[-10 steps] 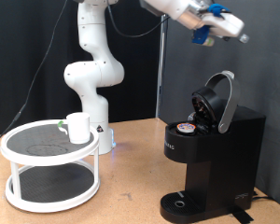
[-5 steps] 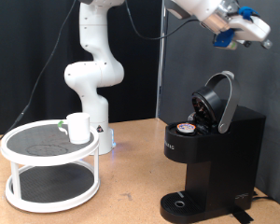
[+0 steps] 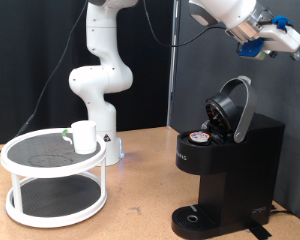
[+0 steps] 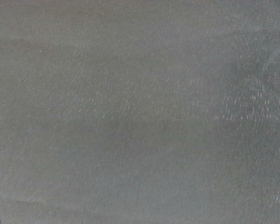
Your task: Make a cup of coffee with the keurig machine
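The black keurig machine [image 3: 230, 170] stands at the exterior view's right with its rounded lid [image 3: 233, 108] hinged open. A small coffee pod [image 3: 200, 137] sits in its holder. The white cup [image 3: 84, 136] stands on the top shelf of a round white two-tier stand [image 3: 52, 178] at the left. My gripper [image 3: 280, 42] is high at the top right, above and to the right of the open lid, far from the cup. Nothing shows between its fingers. The wrist view shows only a blank grey surface.
The arm's white base [image 3: 98, 85] stands behind the stand. A dark curtain hangs behind the wooden table [image 3: 140, 205]. The machine's round drip tray [image 3: 195, 218] at its base has nothing on it.
My gripper has moved to the right and slightly down along the top of the exterior view. The cup, pod and lid have not moved.
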